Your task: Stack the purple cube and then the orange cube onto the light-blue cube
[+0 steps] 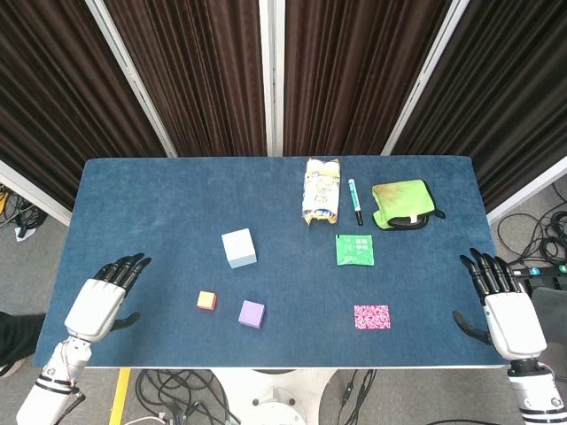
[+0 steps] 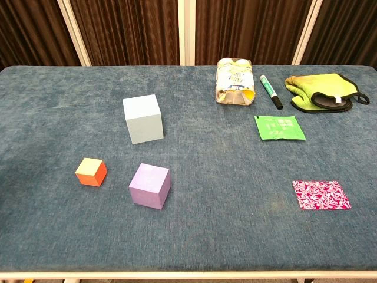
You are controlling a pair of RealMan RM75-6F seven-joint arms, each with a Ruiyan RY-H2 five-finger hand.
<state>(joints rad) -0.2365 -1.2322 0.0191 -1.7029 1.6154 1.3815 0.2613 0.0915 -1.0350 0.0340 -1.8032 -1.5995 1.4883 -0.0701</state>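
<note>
Left hand hovers at the near left corner of the blue-covered desk, fingers spread, holding nothing; seen in head view only. Orange cube, smallest of the three, sits near the front left, top face paler than its sides. Just right of it, apart, purple cube, mid-sized, matte lilac, turned slightly. Behind both, light-blue cube, largest, pale and plain, nothing on it. Further right along the back: a crumpled snack bag, a green marker, a yellow-green mitt. Green sachet mid-right, pink patterned sachet nearer front. Right hand at the near right edge, fingers apart, empty.
</note>
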